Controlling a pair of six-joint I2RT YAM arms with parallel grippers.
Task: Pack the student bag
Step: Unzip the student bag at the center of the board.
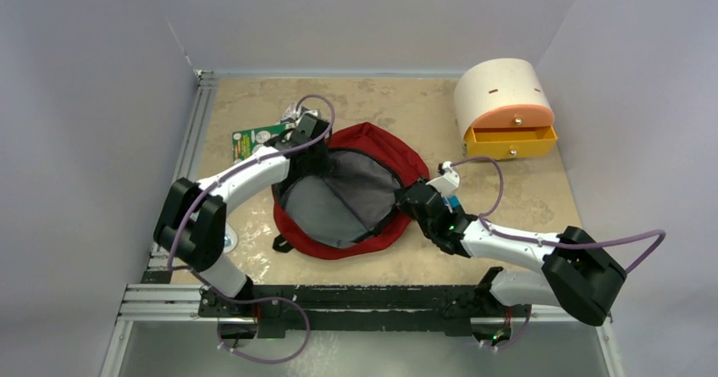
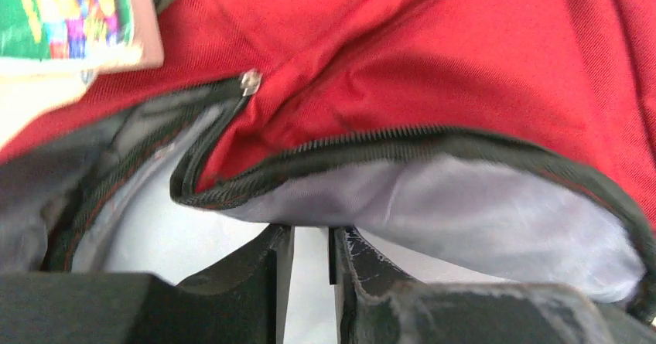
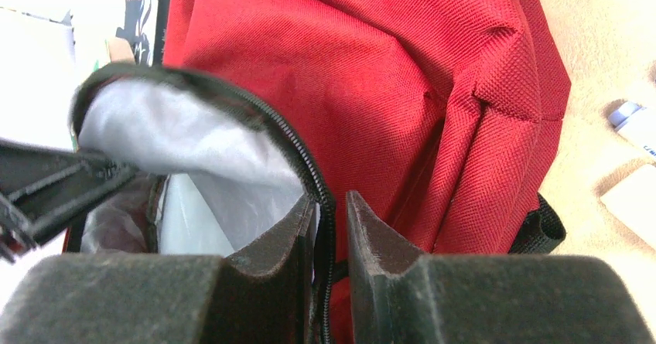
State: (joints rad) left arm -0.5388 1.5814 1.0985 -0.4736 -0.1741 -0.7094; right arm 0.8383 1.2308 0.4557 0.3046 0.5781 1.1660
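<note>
The student bag [image 1: 385, 152] lies on its back in the middle of the table [image 1: 381, 97], its mouth unzipped and the grey lining [image 1: 339, 195] facing up. The step in hand looks like spreading that mouth so things can go in. The right gripper [image 3: 331, 205] is clamped on the zipper rim [image 3: 309, 174] at the bag's right side, with the black edge running between its fingers. The left gripper [image 2: 309, 236] sits at the far-left part of the rim with its fingers drawn close. Pale lining shows in the slim gap, but whether they have actually caught the fabric cannot be told. To do this well, the left one should have both zipper tape and lining in its bite, not lining alone. Then the two arms should pull gently apart and a little upward, so the soft opening stands wide without dragging the bag across the table. A green picture book [image 1: 254, 142] lies just beside the bag's far-left edge, close to the left gripper, and is probably a thing to pack. A cream-and-orange drawer box [image 1: 504, 97] stands well apart at the far right with its drawer out. A small white-and-blue item [image 3: 634, 124] lies near the bag's right side. The slack upper flap could fold back over the opening.
</note>
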